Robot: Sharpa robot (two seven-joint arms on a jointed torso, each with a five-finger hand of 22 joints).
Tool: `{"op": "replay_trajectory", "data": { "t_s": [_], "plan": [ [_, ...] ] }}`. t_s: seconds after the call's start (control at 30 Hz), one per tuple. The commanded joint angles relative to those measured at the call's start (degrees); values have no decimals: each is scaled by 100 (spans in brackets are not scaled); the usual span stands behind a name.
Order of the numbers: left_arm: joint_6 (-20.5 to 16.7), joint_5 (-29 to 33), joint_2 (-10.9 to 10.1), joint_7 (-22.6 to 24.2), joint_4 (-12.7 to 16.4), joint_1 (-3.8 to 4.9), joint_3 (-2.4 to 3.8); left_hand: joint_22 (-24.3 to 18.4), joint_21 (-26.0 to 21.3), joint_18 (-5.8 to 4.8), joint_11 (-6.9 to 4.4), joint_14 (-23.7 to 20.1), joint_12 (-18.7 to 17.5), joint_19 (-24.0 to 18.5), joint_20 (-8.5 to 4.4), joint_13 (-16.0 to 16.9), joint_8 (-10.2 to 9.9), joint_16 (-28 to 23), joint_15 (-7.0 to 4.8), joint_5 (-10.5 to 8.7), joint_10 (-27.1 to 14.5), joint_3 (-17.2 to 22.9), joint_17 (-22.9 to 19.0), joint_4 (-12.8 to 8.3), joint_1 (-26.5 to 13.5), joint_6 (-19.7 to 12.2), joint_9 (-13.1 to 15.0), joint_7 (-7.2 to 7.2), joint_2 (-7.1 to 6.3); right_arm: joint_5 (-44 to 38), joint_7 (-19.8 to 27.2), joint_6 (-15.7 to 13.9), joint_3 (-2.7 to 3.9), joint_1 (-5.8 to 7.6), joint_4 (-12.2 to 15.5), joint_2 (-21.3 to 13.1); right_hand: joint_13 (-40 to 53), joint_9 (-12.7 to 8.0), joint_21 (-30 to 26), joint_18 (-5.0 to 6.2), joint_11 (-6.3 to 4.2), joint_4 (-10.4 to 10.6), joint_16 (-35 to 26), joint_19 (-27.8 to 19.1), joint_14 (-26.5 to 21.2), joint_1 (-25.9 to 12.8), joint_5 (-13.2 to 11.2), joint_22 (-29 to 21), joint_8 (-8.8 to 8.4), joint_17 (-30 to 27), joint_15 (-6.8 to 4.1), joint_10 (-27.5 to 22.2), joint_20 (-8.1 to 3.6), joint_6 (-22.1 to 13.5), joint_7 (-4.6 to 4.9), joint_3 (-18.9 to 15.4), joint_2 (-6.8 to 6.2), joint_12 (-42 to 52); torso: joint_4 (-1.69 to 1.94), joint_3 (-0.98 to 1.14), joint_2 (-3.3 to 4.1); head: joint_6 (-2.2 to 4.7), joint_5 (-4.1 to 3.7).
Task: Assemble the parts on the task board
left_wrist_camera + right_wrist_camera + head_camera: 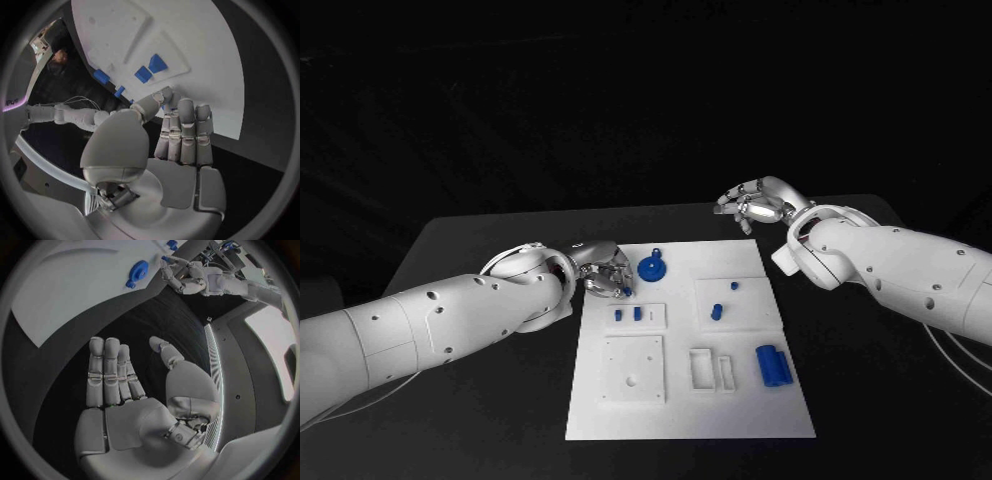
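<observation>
Risk assessment. The large blue cylindrical part (pixel 773 364) lies loose on the near end of the flat white plastic task board (pixel 776 420), well short of both sets of fingers; being round, it would likely roll if the board were nudged. Beside it sit a white rectangular frame (pixel 711 368) and a white square plate with a hole (pixel 633 368).

The left hand (pixel 599 272) hovers at the board's left edge, fingers partly curled and holding a small blue part, as the head view indicates. Two small blue block parts (pixel 627 314) lie just nearer than these fingers, and a careless descent could knock them away. The blue disc-shaped part (pixel 652 267) rests just beside the fingertips.

The right hand (pixel 757 203) is released, fingers spread, above the matte black table (pixel 473 240) beyond the board's far corner.
</observation>
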Motion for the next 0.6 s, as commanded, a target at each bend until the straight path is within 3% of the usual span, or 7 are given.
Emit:
{"op": "replay_trajectory", "data": {
  "t_s": [0.03, 0.6],
  "plan": [
    [112, -69, 33, -9, 7, -3, -2, 6, 19, 87, -5, 2, -34, 24, -298, 7, 20, 29, -35, 10, 27, 27, 8, 5, -1, 37, 1, 4, 44, 29, 38, 19, 5, 0, 4, 3, -2, -6, -22, 257, 8, 7, 27, 13, -43, -15, 11, 10, 36, -7, -13, -34, 11, 4, 36, 19, 31, 20, 2, -1, 0, -9, 1],
    [138, -48, 105, -54, 0, -6, -2, 9, 19, 85, -5, 1, -41, 24, -299, 7, 16, 32, -34, 10, 29, 32, 11, 9, -4, 36, 0, 6, 46, 27, 40, 16, 5, 0, -1, 9, -6, -7, -24, 257, 8, 7, 28, 15, -43, -17, 11, 14, 37, -8, -13, -35, 11, 3, 36, 19, 32, 24, 2, 6, -2, 6, 12]
  ]
}}
